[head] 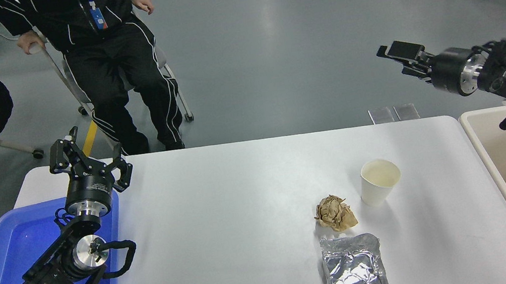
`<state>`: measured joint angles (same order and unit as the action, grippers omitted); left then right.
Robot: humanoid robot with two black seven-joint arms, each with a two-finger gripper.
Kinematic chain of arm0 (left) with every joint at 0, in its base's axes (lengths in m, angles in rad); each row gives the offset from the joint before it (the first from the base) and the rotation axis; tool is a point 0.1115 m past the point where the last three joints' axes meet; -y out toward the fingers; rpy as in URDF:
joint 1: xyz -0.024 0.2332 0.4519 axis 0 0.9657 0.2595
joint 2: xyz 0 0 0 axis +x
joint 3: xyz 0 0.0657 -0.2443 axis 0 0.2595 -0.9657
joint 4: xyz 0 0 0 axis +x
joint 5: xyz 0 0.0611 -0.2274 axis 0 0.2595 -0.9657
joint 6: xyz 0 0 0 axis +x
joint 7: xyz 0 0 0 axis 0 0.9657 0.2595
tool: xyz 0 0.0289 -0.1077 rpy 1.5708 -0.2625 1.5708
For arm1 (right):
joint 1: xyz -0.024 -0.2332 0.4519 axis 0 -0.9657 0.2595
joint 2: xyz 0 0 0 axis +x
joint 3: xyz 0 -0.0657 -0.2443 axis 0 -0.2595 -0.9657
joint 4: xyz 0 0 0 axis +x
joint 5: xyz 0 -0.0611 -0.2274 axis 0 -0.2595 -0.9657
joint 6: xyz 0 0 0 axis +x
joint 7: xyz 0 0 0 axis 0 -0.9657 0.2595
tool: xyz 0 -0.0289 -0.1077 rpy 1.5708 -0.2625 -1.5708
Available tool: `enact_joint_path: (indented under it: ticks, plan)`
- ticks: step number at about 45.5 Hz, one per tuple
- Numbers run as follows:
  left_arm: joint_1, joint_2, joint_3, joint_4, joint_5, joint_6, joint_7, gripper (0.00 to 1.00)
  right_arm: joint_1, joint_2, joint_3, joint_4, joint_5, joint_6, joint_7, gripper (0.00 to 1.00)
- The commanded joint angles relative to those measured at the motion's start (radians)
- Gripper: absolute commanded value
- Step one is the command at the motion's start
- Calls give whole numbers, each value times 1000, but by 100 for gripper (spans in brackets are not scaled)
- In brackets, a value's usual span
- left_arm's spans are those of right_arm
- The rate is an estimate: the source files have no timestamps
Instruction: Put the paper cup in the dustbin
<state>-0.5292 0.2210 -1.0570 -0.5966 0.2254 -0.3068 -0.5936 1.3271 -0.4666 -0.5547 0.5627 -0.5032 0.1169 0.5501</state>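
Head view: foil pouch (354, 269) lay nearest, crumpled brown paper ball (335, 212) just beyond it. Paper cup (379, 181) stood upright on white table (224, 216), near dustbin (485, 152) at right. Left gripper (85, 159) parked over blue tray (13, 248), fingers spread, empty. Right gripper (395, 56) hung raised past the table's far edge, pointing left, empty; finger gap unclear.
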Motion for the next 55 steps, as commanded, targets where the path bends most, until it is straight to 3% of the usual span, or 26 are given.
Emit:
enact_joint_path:
  ticks: [1,15,24,40,55]
  plan:
    - [0,0,0,0,0,0,0,100,92,69,-171,5,-386,41,1,99]
    - [0,0,0,0,0,0,0,100,20,239,-335,-4,-492,40,4,99]
    - [0,0,0,0,0,0,0,100,-94,232,-330,-24,-497,21,4,99]
    - [0,0,0,0,0,0,0,100,-135,195,-329,-83,-486,-19,4,98]
    - [0,0,0,0,0,0,0,100,-194,197,-317,-208,-440,-43,20,76]
